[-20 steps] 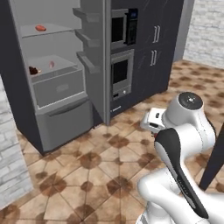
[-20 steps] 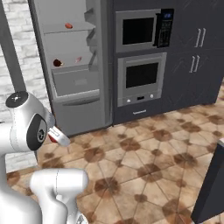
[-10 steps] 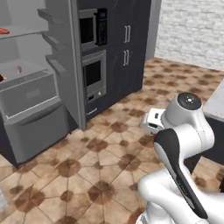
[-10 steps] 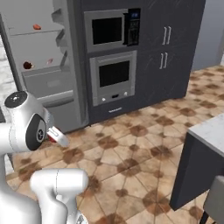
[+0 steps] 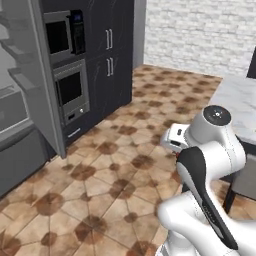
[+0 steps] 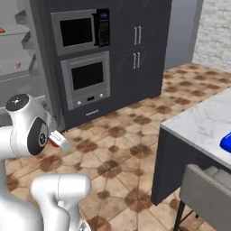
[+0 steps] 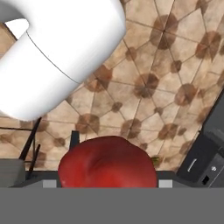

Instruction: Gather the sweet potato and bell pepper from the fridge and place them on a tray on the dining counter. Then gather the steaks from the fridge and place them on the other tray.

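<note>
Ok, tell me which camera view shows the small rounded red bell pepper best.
The hand view: the small rounded red bell pepper sits large between the claw's tips, over the brown tiled floor. The right base view catches a red sliver by the wrist; the left base view barely reveals it.

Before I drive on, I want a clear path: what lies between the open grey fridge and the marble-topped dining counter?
Bare brown patterned floor tiles, as the right base view shows, lie between the grey fridge and the white-grey marbled dining counter.
</note>
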